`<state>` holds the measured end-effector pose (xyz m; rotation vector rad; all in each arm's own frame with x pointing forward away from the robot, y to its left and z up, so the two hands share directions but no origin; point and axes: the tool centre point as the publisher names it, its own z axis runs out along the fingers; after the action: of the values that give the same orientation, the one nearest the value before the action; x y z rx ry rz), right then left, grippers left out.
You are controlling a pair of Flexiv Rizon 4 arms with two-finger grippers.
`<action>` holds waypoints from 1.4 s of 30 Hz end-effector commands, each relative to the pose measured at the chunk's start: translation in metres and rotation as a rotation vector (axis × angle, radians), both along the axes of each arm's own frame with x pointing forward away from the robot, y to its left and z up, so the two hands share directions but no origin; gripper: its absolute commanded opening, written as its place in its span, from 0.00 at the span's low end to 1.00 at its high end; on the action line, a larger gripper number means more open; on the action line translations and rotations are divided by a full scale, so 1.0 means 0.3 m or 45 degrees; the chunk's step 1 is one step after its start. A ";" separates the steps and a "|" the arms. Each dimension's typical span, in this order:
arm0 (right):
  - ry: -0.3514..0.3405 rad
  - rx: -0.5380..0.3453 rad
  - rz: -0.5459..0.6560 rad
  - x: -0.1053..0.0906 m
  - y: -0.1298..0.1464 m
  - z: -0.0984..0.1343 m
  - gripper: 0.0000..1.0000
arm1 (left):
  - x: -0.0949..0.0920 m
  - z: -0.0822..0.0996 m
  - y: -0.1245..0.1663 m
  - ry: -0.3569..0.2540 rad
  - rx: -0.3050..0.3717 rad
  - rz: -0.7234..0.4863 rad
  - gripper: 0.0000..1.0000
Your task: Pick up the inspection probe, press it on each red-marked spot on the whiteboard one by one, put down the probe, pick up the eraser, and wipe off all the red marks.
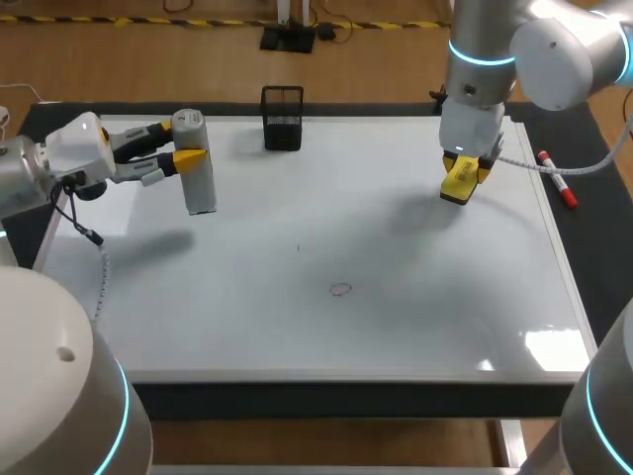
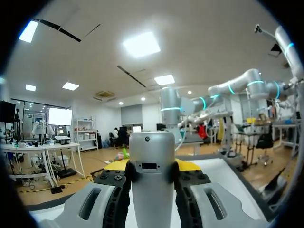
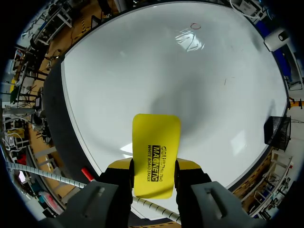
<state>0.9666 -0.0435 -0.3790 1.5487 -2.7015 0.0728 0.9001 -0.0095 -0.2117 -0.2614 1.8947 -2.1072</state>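
Left arm [image 1: 30, 183]: comes in from the left side with its forearm roughly level and its wrist turned sideways toward the middle of the whiteboard [image 1: 396, 327].
Left claw [image 2: 152, 165]: opened about as wide as the probe [image 1: 195, 163] and pressed on it from both sides.
Probe: a grey cylinder, upright between the fingers, sticking out above and below them.
Right arm [image 1: 554, 54]: drops in from the far right corner with its wrist pointing down at the board.
Right claw [image 3: 154, 164]: grips the yellow eraser [image 3: 156, 152] by its two long edges.
Eraser: juts out past the fingertips toward the board; it does not touch it.
Red mark [image 1: 341, 290]: a small ring on the board, well ahead of the right claw and well apart from both claws.
Basket [image 1: 282, 119]: black mesh, just beyond the probe, between the two claws.
Pen [image 1: 557, 179]: red-capped, lying near the right claw, off the board's edge.
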 end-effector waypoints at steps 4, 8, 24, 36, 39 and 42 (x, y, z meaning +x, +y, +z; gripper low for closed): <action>-0.003 -0.008 0.019 -0.016 0.038 0.012 0.00 | -0.002 0.004 0.000 -0.001 0.001 0.002 0.00; -0.021 -0.004 0.067 -0.056 0.115 0.034 0.00 | -0.002 0.004 0.000 -0.001 0.001 0.002 0.00; -0.015 0.034 0.302 -0.291 0.456 0.032 0.00 | -0.002 0.004 0.000 -0.001 0.001 0.002 0.00; -0.034 0.104 0.497 -0.486 0.686 0.027 0.00 | -0.002 0.004 0.000 -0.001 0.001 0.002 0.00; -0.013 0.108 0.527 -0.532 0.735 0.011 0.00 | -0.002 0.004 0.000 -0.001 0.001 0.002 0.00; 0.001 0.112 0.546 -0.566 0.770 -0.009 0.00 | -0.002 0.004 0.000 -0.001 0.001 0.002 0.00</action>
<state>0.8008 0.1745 -0.3747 2.1256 -2.3565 -0.0587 0.8999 -0.0094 -0.2112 -0.2622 1.8961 -2.1055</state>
